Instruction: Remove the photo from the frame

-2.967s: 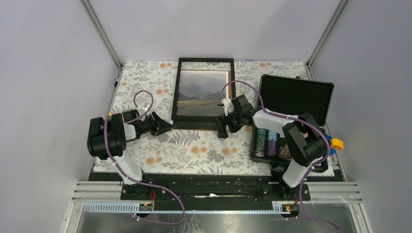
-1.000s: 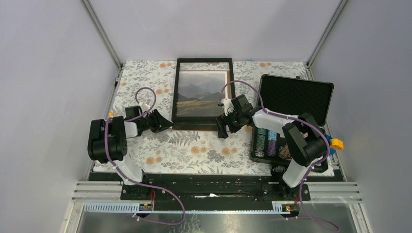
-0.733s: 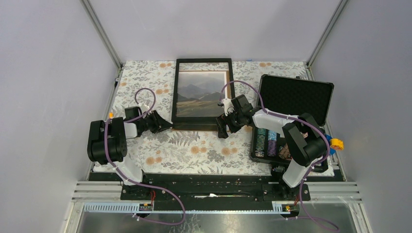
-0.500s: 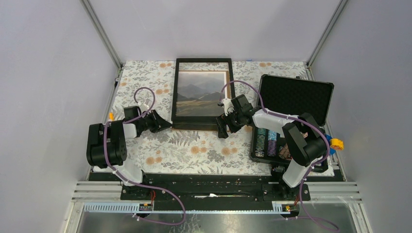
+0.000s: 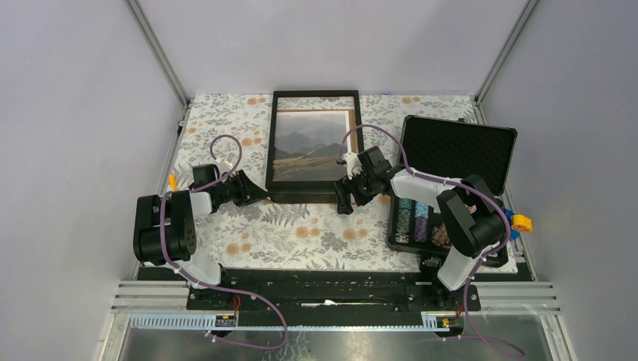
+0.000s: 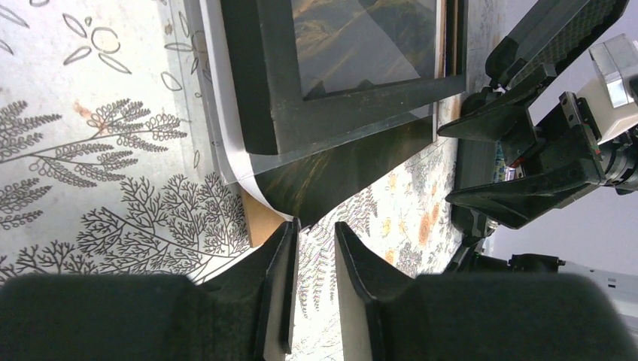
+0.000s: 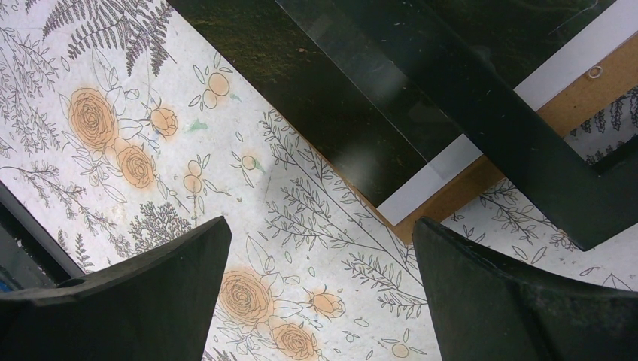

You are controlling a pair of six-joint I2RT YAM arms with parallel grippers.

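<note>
Inspection of the flower-patterned worktop (image 5: 301,233): the large thin black rectangular picture frame (image 5: 271,143) lies flat, glass side up, at the far centre. Its long axis runs near to far.

The rectangular paper photo of grey mountains over olive hills (image 5: 312,147) lies under the glass on the same near-to-far axis, sky end far and hills end near. Its near end projects past the frame's near rail as a dark strip. The left wrist view shows the thin white border along the photo's left edge. It also shows a corner of a plain brown backing board (image 6: 259,222) beneath the photo.

The left hand (image 6: 314,229) is low at the frame's near-left corner. Its fingers (image 6: 282,263) are drawn nearly together with a narrow slit between them. The slit's mouth sits right at the projecting photo's near edge, and nothing is seen clamped in it.

The right hand (image 7: 320,226) is above the frame's near-right corner with its fingers spread wide and holding nothing. The photo's white border and the brown board show beyond its fingertips.

An open black foam-lined case (image 5: 459,150) of poker chips stands to the right.
</note>
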